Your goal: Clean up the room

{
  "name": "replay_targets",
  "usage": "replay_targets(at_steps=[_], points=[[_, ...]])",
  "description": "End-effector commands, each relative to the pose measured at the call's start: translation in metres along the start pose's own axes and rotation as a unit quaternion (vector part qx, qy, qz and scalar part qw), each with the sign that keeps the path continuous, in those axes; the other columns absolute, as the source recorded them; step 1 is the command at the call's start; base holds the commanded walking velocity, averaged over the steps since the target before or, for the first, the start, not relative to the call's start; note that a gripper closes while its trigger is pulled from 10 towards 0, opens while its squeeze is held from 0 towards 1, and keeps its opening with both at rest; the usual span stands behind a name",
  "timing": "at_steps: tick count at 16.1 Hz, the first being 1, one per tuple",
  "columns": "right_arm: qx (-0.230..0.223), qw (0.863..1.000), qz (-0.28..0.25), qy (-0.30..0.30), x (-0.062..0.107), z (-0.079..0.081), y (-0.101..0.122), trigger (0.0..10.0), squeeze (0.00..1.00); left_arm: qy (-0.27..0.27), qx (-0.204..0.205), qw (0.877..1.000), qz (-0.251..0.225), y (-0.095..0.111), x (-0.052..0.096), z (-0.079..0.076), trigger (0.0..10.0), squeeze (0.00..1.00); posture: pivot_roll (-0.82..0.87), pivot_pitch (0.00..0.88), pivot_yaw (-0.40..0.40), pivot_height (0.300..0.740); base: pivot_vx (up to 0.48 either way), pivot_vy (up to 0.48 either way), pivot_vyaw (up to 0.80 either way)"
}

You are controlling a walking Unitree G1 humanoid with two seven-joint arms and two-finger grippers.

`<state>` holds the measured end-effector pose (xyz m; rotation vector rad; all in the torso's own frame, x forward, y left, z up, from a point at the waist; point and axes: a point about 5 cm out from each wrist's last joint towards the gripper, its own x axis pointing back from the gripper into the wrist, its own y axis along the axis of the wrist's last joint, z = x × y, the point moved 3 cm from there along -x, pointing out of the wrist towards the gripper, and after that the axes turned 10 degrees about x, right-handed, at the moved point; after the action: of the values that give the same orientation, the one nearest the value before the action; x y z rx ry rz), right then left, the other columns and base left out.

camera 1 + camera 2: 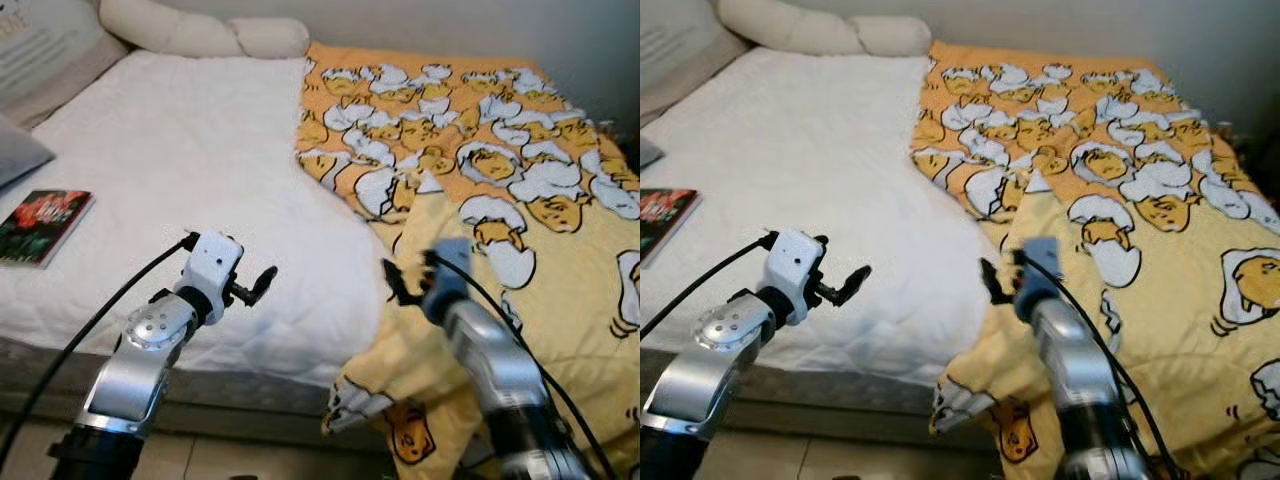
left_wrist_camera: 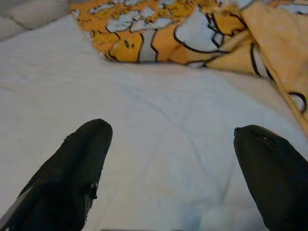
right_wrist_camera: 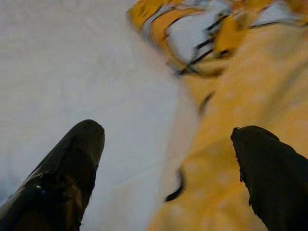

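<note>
At the far left edge of the head view there's a book (image 1: 42,226) with a dark red-and-green cover lying flat on the white bed sheet (image 1: 190,160). A cream pillow (image 1: 200,32) runs along the top left. Lower left, the left gripper (image 1: 262,283) hovers over the sheet near the front edge of the mattress, fingers (image 2: 77,168) spread wide with nothing between them. Center to right, the yellow-orange blanket (image 1: 480,150) with a cartoon egg print covers the right half of the bed and spills off the front edge at the bottom. The right gripper (image 1: 395,283) sits right at the blanket's folded edge, its fingers (image 3: 72,163) spread apart too, one over the sheet, one over the blanket.
</note>
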<state>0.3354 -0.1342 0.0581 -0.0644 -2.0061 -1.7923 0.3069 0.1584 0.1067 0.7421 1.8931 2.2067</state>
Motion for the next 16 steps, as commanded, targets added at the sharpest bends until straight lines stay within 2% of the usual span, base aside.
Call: replay_targets(at_steps=[1, 3, 6, 7, 10, 11, 14, 15, 16], points=[[0.038, 0.998, 0.038, 0.024, -0.01, 0.005, -0.01, 10.0, 1.0, -0.021, -0.014, 1.0, 0.013, 0.001, 0.001, 0.0, 10.0, 0.0, 0.13, 0.0, -0.001, 0.74, 0.0, 0.0, 0.0], [0.074, 0.994, 0.074, 0.034, -0.025, 0.01, -0.015, 10.0, 1.0, -0.056, -0.027, 0.997, 0.036, -0.002, 0.004, -0.002, 10.0, 0.0, 0.14, 0.0, -0.002, 0.74, 0.0, 0.0, 0.0], [0.105, 0.986, 0.126, 0.025, -0.036, 0.017, -0.024, 10.0, 1.0, -0.088, -0.041, 0.993, 0.065, -0.007, 0.011, -0.004, 10.0, 0.0, 0.16, 0.0, -0.011, 0.74, 0.0, 0.0, 0.0], [0.133, 0.978, 0.162, 0.02, -0.039, 0.021, -0.032, 10.0, 0.0, -0.104, -0.046, 0.99, 0.086, -0.013, 0.019, -0.004, 10.0, 0.0, 0.19, 0.0, -0.019, 0.74, 0.0, 0.0, 0.0], [0.192, 0.961, 0.199, 0.011, -0.036, 0.022, -0.049, 10.0, 0.0, -0.117, -0.054, 0.986, 0.108, -0.017, 0.028, -0.006, 10.0, 0.0, 0.22, 0.0, -0.029, 0.74, 0.0, 0.0, 0.0], [0.202, 0.957, 0.209, -0.006, -0.033, 0.019, -0.055, 10.0, 0.0, -0.121, -0.059, 0.984, 0.113, -0.018, 0.029, -0.008, 10.0, 0.0, 0.23, 0.0, -0.031, 0.74, 0.0, 0.0, 0.0], [0.275, 0.934, 0.226, -0.036, -0.026, 0.008, -0.07, 10.0, 0.0, -0.139, -0.057, 0.981, 0.123, -0.02, 0.034, -0.019, 10.0, 0.0, 0.24, 0.0, -0.031, 0.74, 0.0, 0.0, 0.0], [0.276, 0.933, 0.228, -0.04, -0.025, 0.006, -0.072, 7.6, 0.0, -0.141, -0.054, 0.981, 0.125, -0.02, 0.036, -0.021, 10.0, 0.0, 0.24, 0.0, -0.033, 0.74, 0.0, 0.0, 0.0], [0.276, 0.932, 0.23, -0.039, -0.024, 0.006, -0.074, 4.3, 0.0, -0.141, -0.053, 0.98, 0.127, -0.021, 0.037, -0.022, 10.0, 0.0, 0.24, 0.0, -0.036, 0.74, 0.0, 0.0, 0.0]])
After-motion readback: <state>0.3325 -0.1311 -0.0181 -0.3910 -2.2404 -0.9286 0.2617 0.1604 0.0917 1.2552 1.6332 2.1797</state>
